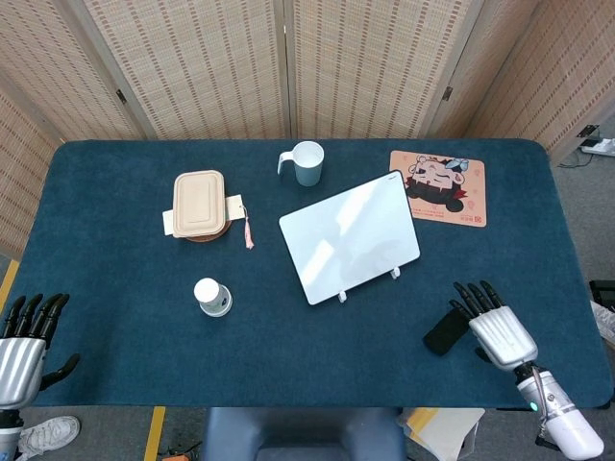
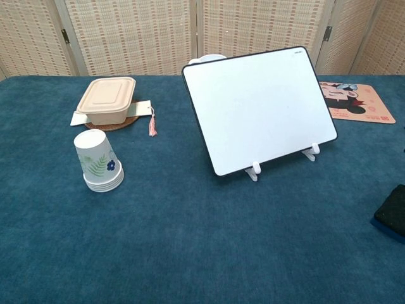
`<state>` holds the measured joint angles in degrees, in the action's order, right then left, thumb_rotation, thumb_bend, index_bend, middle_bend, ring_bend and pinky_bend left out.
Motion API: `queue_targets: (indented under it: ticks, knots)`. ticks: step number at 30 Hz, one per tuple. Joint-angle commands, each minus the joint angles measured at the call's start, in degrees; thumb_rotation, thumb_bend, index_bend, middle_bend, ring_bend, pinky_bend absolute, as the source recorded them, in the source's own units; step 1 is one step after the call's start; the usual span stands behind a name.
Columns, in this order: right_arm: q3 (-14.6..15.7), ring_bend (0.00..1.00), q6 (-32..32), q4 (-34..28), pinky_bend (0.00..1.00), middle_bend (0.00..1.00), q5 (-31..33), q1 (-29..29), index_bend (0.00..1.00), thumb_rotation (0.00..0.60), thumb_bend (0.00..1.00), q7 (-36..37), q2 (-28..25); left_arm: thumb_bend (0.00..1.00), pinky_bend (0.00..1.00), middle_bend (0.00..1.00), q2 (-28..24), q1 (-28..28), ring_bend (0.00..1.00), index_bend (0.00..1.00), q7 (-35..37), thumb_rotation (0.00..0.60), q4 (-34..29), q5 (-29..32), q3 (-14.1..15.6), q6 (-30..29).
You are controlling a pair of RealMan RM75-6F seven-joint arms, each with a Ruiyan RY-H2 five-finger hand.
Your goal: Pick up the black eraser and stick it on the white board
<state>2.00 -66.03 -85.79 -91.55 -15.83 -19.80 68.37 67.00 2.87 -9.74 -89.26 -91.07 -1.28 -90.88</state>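
Note:
The black eraser lies flat on the blue table near its front right; the chest view shows only its left end at the frame's right edge. The white board leans tilted on small white feet at mid-table, and fills the chest view's centre. My right hand hovers just right of the eraser, fingers spread, its fingertips reaching the eraser's right end; it holds nothing. My left hand stays at the front left corner, fingers apart and empty. Neither hand shows in the chest view.
A stack of paper cups stands front left of the board. A beige lunch box sits on a coaster at the left, a white mug behind the board, and a cartoon mat at the back right.

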Motion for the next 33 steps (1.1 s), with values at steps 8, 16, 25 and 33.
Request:
queue_targets:
  ticks: [8,16,25,33]
  knots:
    - [-0.9,0.0,7.6,3.0,0.0,0.0,3.7,-4.4,0.2,0.6,0.19,-6.0,5.5,0.24,0.0,0.16,-0.4,-1.1,0.09,0.08,1.0,0.6,-0.2,-0.9,0.3,-2.0]
    - [-0.8,0.0,9.3,5.3,0.0,0.0,5.2,-5.6,0.25,0.6,0.19,-7.9,7.9,0.24,0.0,0.16,-0.3,-1.6,0.09,0.08,1.1,0.6,-0.1,-0.5,0.1,-2.6]
    - [-0.8,0.0,8.7,8.8,0.0,0.0,5.6,-6.3,0.49,0.6,0.19,-7.0,10.7,0.24,0.0,0.16,-0.3,-1.9,0.09,0.06,0.8,0.6,-0.2,-0.8,0.2,-2.8]
    - [-1.7,0.02,3.5,12.0,0.0,0.04,3.3,-6.2,0.65,0.6,0.19,-3.0,13.3,0.24,0.0,0.16,-0.3,-1.8,0.09,0.04,1.9,0.6,0.6,-1.6,0.2,-3.2]
